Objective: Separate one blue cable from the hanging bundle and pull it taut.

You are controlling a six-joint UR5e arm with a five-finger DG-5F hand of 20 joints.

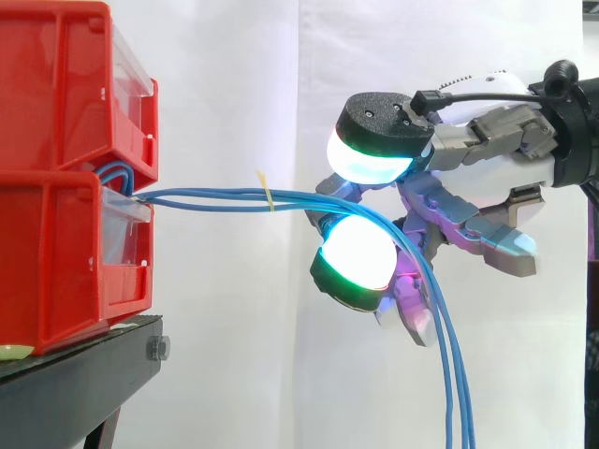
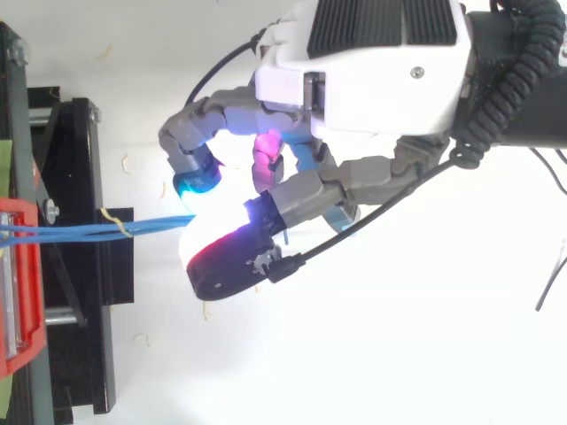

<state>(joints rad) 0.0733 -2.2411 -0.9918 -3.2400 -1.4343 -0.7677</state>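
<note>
Hand point(image 1: 496, 154) with fingers point(image 1: 370, 154) partly open around the blue cables point(image 1: 206, 196).
The cables came out between the two stacked red bins point(image 1: 56, 168) on the left and ran nearly level to the hand, a yellow tie point(image 1: 268, 195) round them midway. They passed between an upper finger and a lower one, with a gap under the upper one, then hung down loose past the lower one. The hand stood well apart from the bins' front edges and the black stand point(image 1: 84, 374), with open room before the white curtain point(image 1: 234, 75).
</note>
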